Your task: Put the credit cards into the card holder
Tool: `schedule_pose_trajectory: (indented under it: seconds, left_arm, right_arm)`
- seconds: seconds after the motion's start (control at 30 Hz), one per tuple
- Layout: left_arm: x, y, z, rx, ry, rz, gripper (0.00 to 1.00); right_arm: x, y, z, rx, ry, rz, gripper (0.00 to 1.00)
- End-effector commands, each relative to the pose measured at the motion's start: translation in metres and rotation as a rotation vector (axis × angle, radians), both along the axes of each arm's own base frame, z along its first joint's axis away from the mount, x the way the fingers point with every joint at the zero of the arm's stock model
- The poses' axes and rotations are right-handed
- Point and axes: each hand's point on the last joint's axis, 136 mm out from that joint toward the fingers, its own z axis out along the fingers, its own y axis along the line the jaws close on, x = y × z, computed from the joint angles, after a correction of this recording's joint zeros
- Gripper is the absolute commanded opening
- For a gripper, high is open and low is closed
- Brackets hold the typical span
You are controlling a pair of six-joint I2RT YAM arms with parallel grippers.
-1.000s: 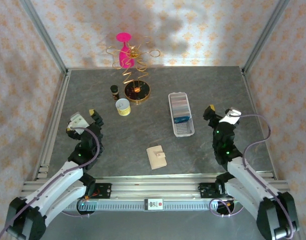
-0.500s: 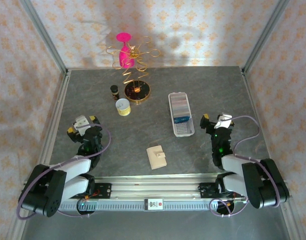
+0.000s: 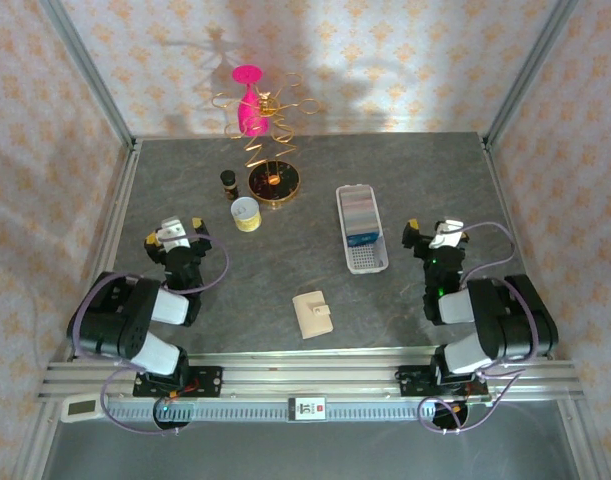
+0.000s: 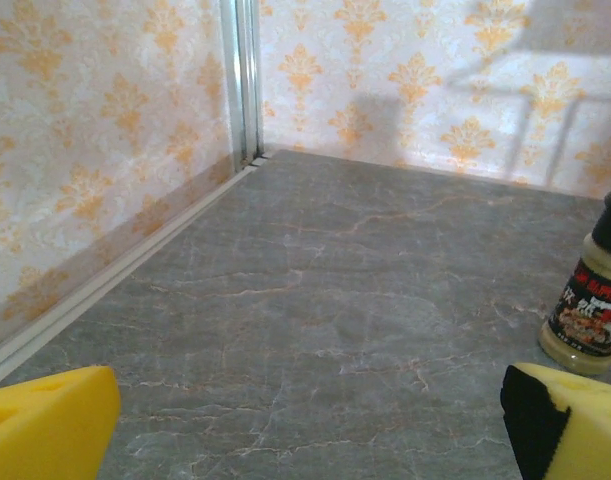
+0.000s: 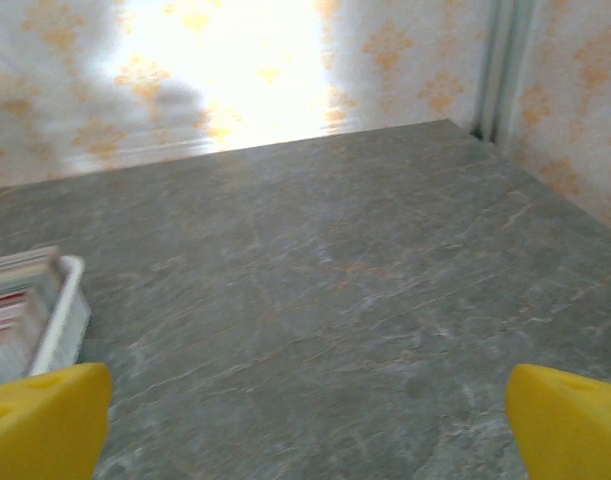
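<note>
Sitting right of centre in the top view, card holder (image 3: 351, 262) has credit cards (image 3: 359, 212) inside; left gripper (image 3: 173, 231) and right gripper (image 3: 436, 231) flank it, jaws wide apart. Left wrist: yellow fingertips (image 4: 45, 425) spread, seasoning jar (image 4: 591, 318) at right. Right wrist: fingertips spread, card holder corner with cards at left.

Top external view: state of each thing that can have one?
left pincer, open, empty
right pincer, open, empty
card holder, lying flat, partly filled, near end bare
credit cards, lying inside the card holder
wallet, shut, lying flat
spice jar, upright, capped
cup, upright, open top
</note>
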Motion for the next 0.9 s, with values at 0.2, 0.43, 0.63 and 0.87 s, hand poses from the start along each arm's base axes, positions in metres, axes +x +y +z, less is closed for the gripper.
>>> schedule_pose_trajectory:
  seconds: [0.2,0.43,0.63,0.87]
  left_arm:
    - [0.013,-0.001,0.015,-0.044,-0.078,-0.069,1.0]
    - [0.011,0.001,0.016,-0.04,-0.085,-0.058,1.0]
    - [0.011,0.001,0.016,-0.039,-0.082,-0.06,1.0]
    - [0.011,0.0,0.015,-0.039,-0.082,-0.06,1.0]
  right_arm:
    - [0.007,-0.025,0.01,0.075,-0.048,-0.134,1.0]
    - [0.007,-0.024,0.01,0.072,-0.041,-0.13,1.0]
    - [0.008,-0.023,0.01,0.068,-0.039,-0.124,1.0]
    - [0.014,-0.009,0.008,0.051,-0.018,-0.029,1.0]
